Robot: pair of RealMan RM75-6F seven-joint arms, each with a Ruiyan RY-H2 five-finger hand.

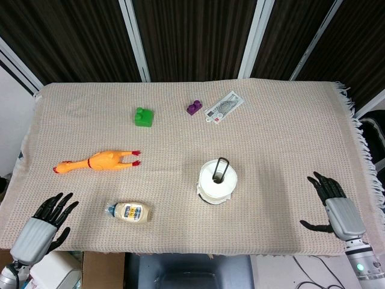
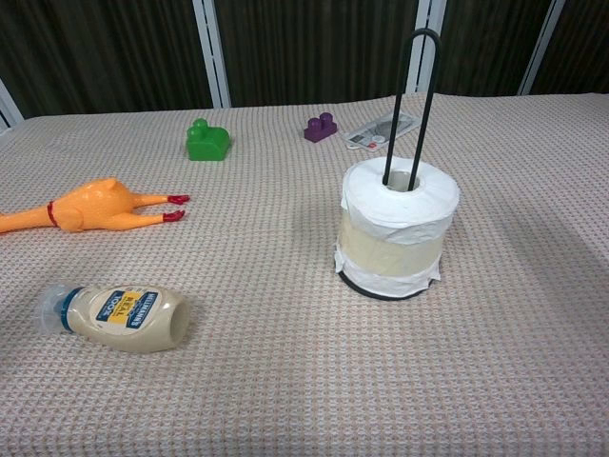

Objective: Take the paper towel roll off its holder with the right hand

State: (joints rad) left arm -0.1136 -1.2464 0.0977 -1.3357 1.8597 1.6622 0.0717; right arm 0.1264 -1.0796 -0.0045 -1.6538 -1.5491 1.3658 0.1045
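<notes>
White paper towel roll point(image 1: 217, 180) sits upright on its black wire loop holder point(image 2: 411, 105), well to the left of the right hand point(image 1: 337, 208), which hovers above the beige woven tablecloth point(image 1: 289, 132), fingers spread, holding nothing. Left hand point(image 1: 45, 223) also empty, fingers apart, near the lying mayonnaise bottle point(image 1: 130, 212).

My hands, the left hand point(image 1: 46, 221) and the right hand point(image 1: 334, 206), have black fingers and grey backs, and they hover over a beige woven tablecloth point(image 1: 283, 138) with a fine waffle pattern. The paper towel roll point(image 2: 399, 225) is white with a cream band around it, on a black wire holder point(image 2: 422, 86). I also see an orange rubber chicken point(image 2: 90, 207) with red feet, a green block point(image 2: 207, 140), a purple block point(image 2: 320, 127) and a cream bottle point(image 2: 119, 316) with a blue and yellow label.
</notes>
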